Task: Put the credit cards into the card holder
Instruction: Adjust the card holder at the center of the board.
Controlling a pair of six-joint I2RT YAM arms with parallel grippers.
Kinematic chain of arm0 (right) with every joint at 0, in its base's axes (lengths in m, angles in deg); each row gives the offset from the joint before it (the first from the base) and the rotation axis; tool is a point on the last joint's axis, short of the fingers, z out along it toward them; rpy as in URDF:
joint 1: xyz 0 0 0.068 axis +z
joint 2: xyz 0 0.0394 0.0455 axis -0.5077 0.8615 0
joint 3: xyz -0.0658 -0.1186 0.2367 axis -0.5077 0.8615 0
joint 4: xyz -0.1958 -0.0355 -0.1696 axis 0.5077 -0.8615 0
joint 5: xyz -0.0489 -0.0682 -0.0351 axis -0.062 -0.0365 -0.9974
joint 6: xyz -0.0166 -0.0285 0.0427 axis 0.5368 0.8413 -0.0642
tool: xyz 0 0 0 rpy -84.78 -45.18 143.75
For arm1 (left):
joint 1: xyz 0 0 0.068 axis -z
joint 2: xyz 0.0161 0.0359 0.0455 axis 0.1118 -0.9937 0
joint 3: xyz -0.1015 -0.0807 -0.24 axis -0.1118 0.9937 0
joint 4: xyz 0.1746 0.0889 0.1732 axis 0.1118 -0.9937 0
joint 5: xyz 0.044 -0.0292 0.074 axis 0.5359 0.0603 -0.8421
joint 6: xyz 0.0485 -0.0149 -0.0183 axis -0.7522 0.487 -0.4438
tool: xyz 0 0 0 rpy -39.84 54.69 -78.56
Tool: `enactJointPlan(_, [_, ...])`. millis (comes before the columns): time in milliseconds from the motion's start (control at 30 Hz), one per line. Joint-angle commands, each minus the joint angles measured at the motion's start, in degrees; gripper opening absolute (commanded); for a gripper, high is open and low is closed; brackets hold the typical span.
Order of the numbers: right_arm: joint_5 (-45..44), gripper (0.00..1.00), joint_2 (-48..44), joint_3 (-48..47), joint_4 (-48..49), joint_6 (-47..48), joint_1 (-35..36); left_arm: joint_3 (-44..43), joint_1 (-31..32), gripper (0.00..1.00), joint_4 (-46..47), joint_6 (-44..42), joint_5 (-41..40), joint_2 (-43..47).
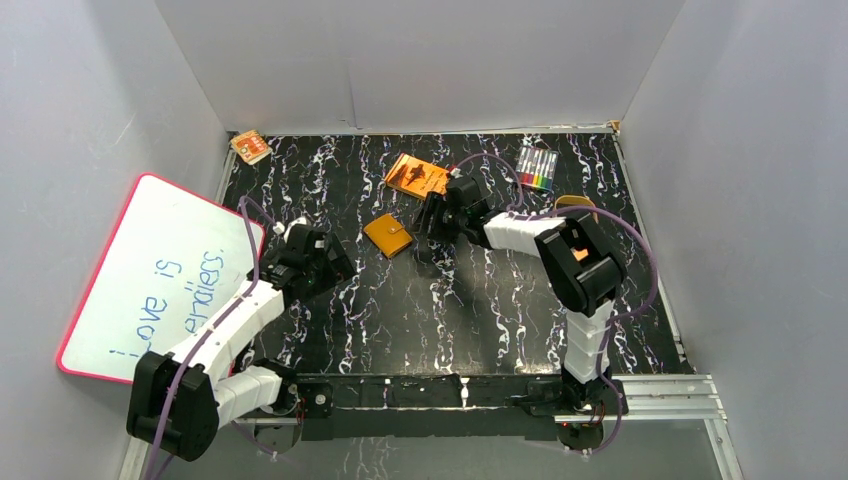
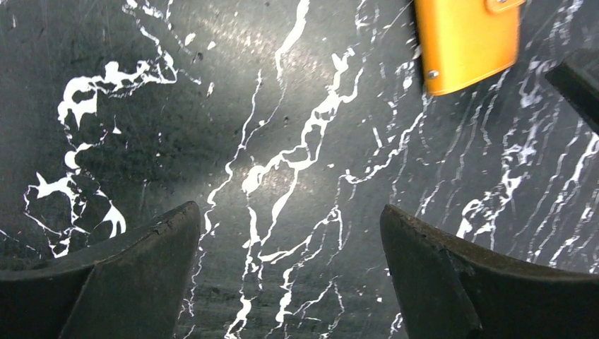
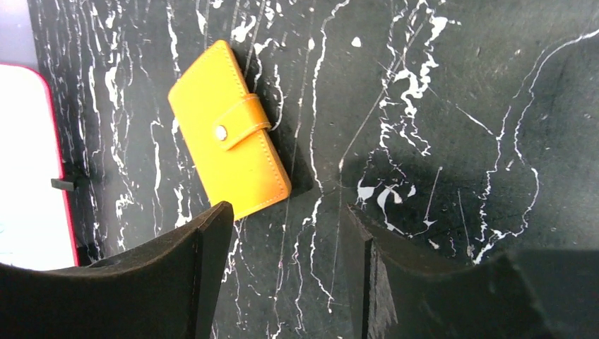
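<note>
Black, white-veined table (image 1: 480, 320). Whiteboard (image 1: 150, 280) propped at its left edge (handwriting on it). Left gripper (image 2: 289, 226) hovers left of centre, fingers spread wide, holding nothing. Right gripper (image 3: 289, 219) is at centre, fingers parted, gap bare. Orange book (image 1: 417, 176) and marker pack (image 1: 537, 167) lie near the far edge. Card holder (image 3: 229, 159) lies flat, snapped closed, between the grippers and just beside the right one. Credit cards: cannot be picked out against the black top.
</note>
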State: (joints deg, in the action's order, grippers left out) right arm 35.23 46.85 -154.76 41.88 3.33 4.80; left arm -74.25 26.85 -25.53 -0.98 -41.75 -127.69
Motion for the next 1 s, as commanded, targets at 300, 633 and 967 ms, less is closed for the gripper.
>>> enactJointPlan(300, [2.3, 0.59, 5.9, -4.5, 4.2, -5.0, 1.0, 2.1, -0.3, 0.93, 1.7, -0.4, 1.1, 1.6])
enactJointPlan(633, [2.5, 0.53, 8.0, -3.7, 6.7, -8.3, 3.4, 1.8, -0.3, 0.93, 1.8, -0.5, 1.8, 1.2])
enactJointPlan(967, [1.6, 0.18, 6.4, 1.1, 10.2, -10.8, 3.5, 2.1, -0.3, 0.93, 1.9, -0.4, 1.7, 2.4])
